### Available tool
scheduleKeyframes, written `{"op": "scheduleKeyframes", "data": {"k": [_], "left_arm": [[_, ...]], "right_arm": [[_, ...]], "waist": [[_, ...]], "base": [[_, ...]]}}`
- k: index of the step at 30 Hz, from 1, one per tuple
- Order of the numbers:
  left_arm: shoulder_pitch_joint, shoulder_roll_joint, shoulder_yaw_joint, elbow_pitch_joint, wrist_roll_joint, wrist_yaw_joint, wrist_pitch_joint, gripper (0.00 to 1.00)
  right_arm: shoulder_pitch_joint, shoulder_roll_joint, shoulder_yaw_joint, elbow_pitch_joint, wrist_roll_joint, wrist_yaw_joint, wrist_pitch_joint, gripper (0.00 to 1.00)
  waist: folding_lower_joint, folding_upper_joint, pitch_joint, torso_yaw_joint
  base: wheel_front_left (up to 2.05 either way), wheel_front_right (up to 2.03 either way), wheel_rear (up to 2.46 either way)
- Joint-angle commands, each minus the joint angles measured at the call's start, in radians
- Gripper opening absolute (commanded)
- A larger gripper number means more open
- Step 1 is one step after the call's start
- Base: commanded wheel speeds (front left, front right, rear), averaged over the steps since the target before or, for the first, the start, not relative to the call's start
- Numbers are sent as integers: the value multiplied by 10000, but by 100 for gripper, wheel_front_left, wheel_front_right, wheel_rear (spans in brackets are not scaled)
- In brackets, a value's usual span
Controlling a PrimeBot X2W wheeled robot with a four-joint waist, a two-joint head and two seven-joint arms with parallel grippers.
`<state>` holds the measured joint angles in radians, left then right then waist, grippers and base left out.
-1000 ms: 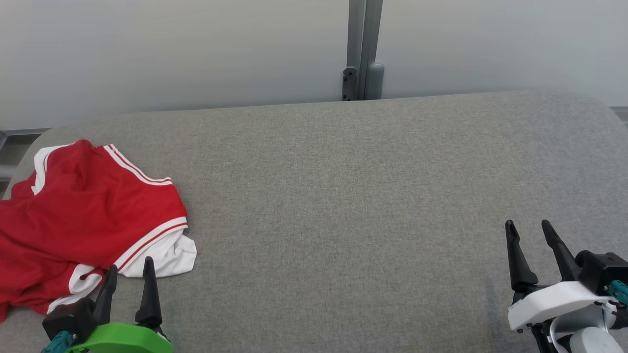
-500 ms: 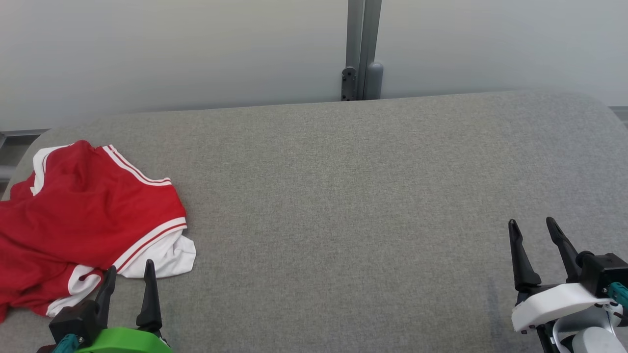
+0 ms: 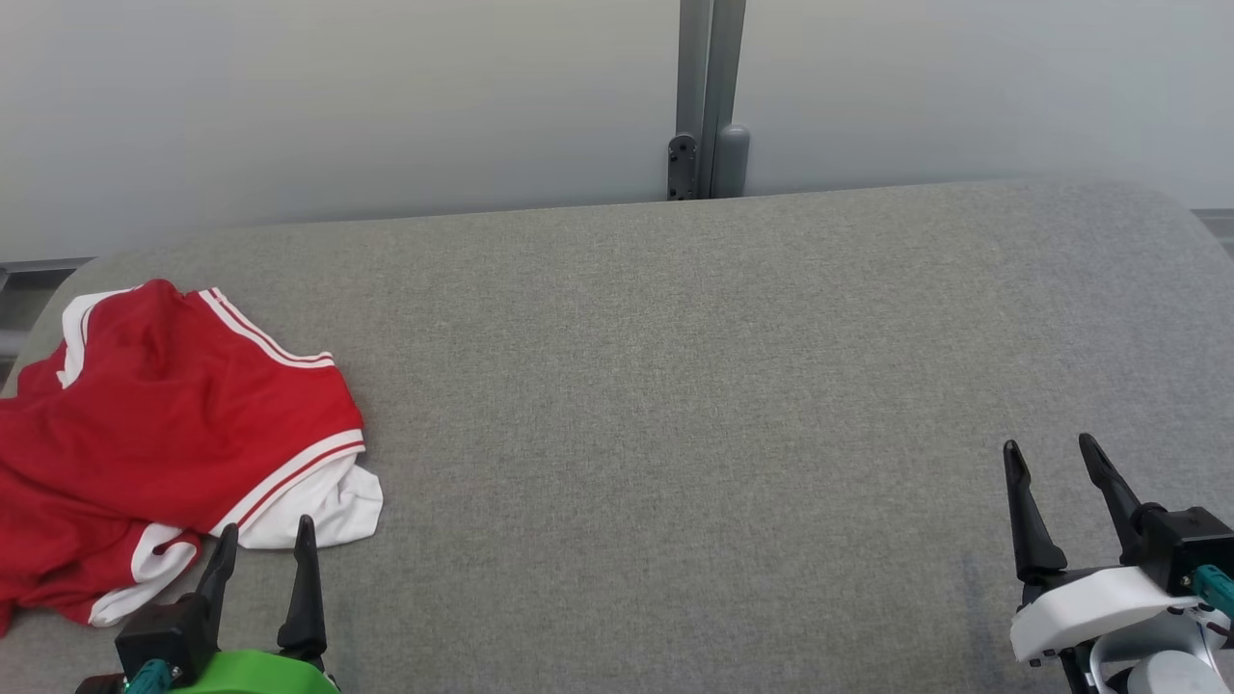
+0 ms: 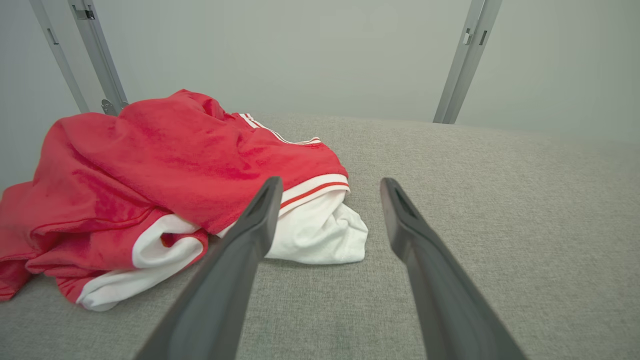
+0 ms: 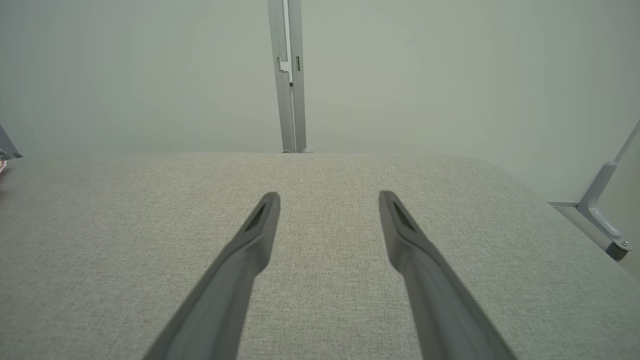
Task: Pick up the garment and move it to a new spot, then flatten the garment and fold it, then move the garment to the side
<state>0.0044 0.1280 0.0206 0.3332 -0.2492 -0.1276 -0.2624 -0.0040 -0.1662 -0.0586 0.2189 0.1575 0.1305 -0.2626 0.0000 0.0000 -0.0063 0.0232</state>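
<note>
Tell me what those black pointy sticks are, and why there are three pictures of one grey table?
Those sticks are a robot's fingers. It has two arms, each ending in a two-fingered gripper. The wide picture comes from its head camera: left gripper bottom left, right gripper bottom right. The other two come from wrist cameras looking along the fingers. On the grey table lies a crumpled red and white garment, near the left gripper. Both grippers are open and hold nothing.

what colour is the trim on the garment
White with a thin red stripe on the red garment; clearest in the left wrist view.
</note>
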Motion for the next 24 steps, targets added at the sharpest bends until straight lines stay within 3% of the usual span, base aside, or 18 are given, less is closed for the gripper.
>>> {"op": "scheduleKeyframes", "data": {"k": [1, 17, 24], "left_arm": [[54, 69, -21, 37, -52, -36, -37, 100], [-27, 283, -449, 73, -431, -41, -37, 100], [-168, 284, -606, 125, -414, -40, -35, 100]], "right_arm": [[82, -26, -29, 15, 26, 4, -35, 100], [124, -30, 53, 46, 143, 4, -35, 100], [337, 88, 125, 63, 170, 4, -33, 100]], "waist": [[0, 0, 8, 0], [0, 0, -17, 7], [0, 0, -204, 1042]], "base": [[0, 0, 0], [0, 0, 0], [0, 0, 0]]}}
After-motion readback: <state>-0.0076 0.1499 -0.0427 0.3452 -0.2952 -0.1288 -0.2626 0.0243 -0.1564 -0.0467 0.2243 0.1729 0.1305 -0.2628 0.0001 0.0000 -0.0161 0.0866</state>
